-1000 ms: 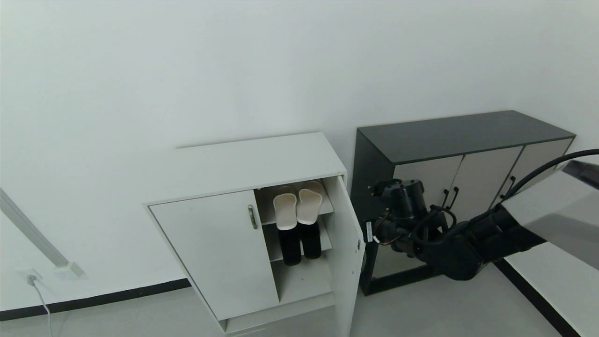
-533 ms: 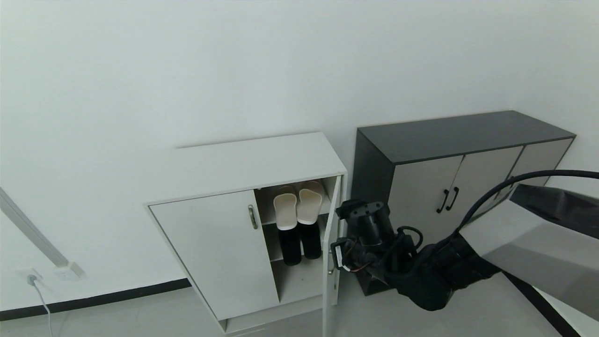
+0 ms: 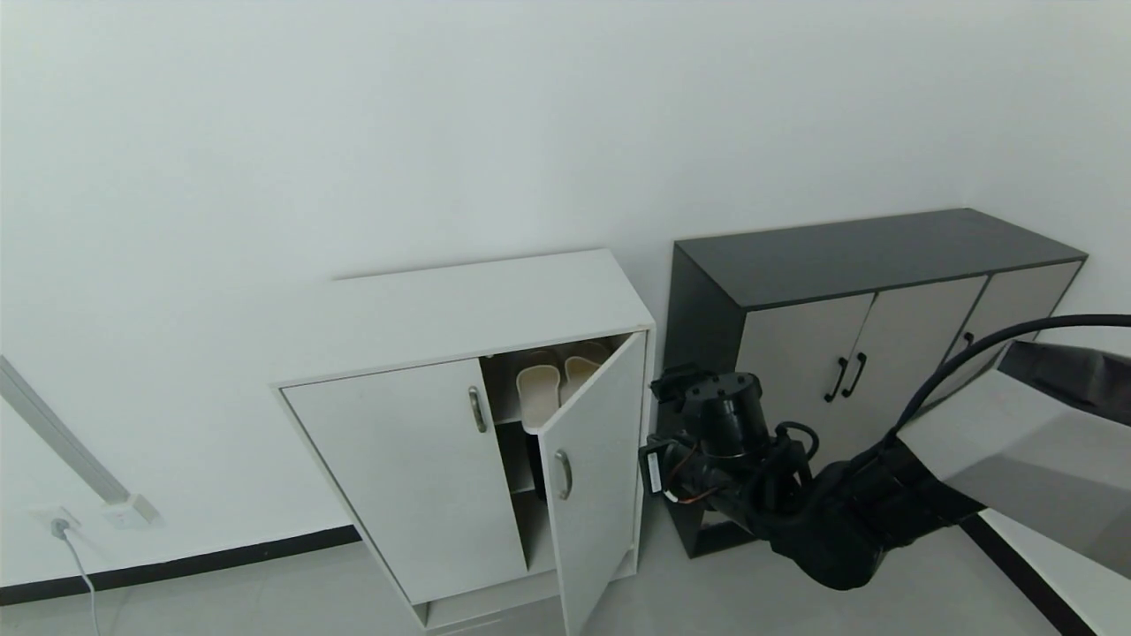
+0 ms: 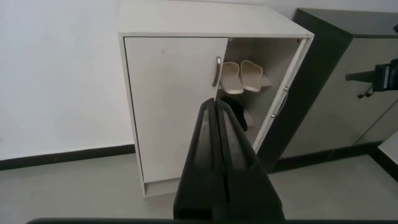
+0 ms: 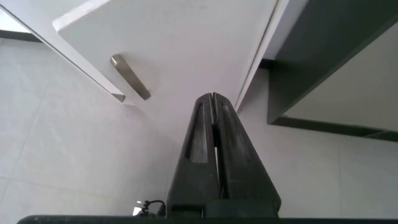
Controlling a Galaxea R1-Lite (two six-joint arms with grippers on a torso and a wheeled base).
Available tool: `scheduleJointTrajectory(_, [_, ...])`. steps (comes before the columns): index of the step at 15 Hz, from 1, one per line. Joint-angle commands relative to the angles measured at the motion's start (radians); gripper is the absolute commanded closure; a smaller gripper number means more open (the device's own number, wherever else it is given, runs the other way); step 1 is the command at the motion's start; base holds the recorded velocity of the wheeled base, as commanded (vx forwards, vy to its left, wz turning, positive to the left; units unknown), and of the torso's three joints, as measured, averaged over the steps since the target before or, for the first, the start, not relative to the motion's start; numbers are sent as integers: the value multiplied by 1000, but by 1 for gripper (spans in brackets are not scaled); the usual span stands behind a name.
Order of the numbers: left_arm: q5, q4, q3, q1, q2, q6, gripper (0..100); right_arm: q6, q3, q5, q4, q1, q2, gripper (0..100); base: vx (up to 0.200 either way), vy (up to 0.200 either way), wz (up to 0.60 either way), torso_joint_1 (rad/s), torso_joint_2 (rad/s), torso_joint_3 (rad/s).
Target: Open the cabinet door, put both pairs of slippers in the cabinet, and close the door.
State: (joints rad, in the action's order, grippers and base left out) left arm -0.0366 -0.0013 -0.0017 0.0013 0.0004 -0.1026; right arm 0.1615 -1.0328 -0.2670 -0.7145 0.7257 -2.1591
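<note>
Cabinet door: half shut, pale slippers and dark slippers shelved inside the cabinet; my right fingers, closed and empty, near its outer face, should push steadily beside the handle until flush; left fingers closed, well back.

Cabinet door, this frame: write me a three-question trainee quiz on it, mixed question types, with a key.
1. True or false: the right door of the white cabinet is fully shut.
2. Where do the beige slippers sit? A) upper shelf B) bottom shelf C) on the floor
3. Fill in: the right claw, facing the door's outer face, is ___ (open/shut).
Key: 1 false, it stands ajar; 2 A; 3 shut.
</note>
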Motion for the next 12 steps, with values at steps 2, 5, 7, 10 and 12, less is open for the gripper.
scheduleJointTrajectory(2, [0, 0, 0, 0, 0, 0, 100, -10, 8, 2, 0, 0, 13, 100, 0, 0, 300, 1, 4, 1])
scheduleJointTrajectory(5, [0, 0, 0, 0, 0, 0, 100, -10, 17, 8, -2, 1, 13, 100, 0, 0, 600, -1, 4, 1])
scheduleJointTrajectory(7, [0, 0, 0, 0, 1, 0, 100, -16, 25, 28, -23, 1, 15, 100, 0, 0, 600, 7, 7, 2])
scheduleJointTrajectory(10, [0, 0, 0, 0, 1, 0, 100, -31, 28, 28, -59, -9, 16, 100, 0, 0, 200, -2, 1, 2])
scheduleJointTrajectory(12, [0, 0, 0, 0, 0, 0, 100, -36, 49, 49, -102, -16, 22, 100, 0, 0, 0, 0, 0, 0])
